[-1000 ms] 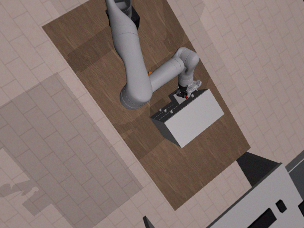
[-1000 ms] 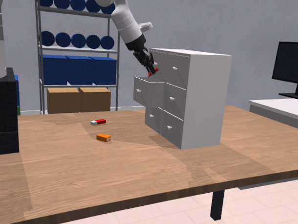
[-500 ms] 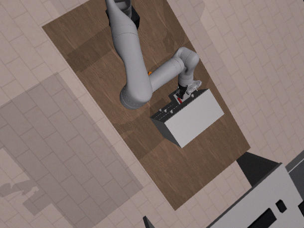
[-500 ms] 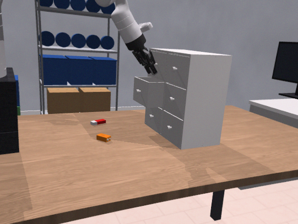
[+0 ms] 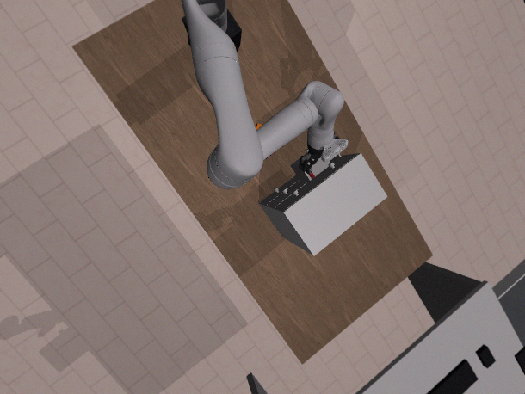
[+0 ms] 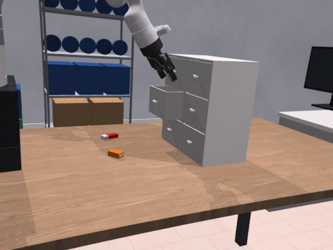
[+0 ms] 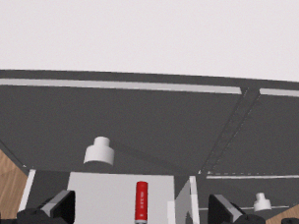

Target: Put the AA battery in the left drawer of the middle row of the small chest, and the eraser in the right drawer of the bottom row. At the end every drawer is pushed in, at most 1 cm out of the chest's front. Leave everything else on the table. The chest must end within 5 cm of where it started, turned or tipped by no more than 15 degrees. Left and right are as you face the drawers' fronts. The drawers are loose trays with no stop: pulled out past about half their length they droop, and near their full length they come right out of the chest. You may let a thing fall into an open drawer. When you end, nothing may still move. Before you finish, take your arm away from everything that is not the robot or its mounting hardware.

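One red battery below the spread claw, eraser beside orange block.

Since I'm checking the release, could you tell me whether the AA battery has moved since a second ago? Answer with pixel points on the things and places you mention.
Yes, the AA battery [image 5: 311, 175] [image 7: 142, 201] went down, from above the pulled-out drawer [image 5: 297, 167] [image 6: 157, 102] [image 7: 89, 196] into it.
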`<act>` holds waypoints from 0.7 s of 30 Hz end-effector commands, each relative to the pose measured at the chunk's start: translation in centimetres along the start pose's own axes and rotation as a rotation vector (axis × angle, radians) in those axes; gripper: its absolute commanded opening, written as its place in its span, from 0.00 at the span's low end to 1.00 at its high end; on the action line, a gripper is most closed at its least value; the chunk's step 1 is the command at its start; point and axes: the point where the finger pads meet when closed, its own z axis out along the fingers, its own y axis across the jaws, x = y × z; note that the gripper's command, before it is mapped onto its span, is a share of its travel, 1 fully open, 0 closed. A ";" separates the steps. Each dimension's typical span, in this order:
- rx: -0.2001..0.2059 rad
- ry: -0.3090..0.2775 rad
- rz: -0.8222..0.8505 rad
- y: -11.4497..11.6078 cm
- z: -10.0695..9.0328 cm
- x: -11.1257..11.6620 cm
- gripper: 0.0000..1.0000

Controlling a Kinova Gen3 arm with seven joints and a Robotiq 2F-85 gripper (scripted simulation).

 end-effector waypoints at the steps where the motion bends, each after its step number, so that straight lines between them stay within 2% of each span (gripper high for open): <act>1: 0.001 0.002 -0.001 0.0 -0.1 0.0 1.00; 8: 0.001 0.002 -0.001 0.0 -0.9 -1.0 1.00; 21: 0.001 0.002 -0.001 0.0 -4.2 -5.1 1.00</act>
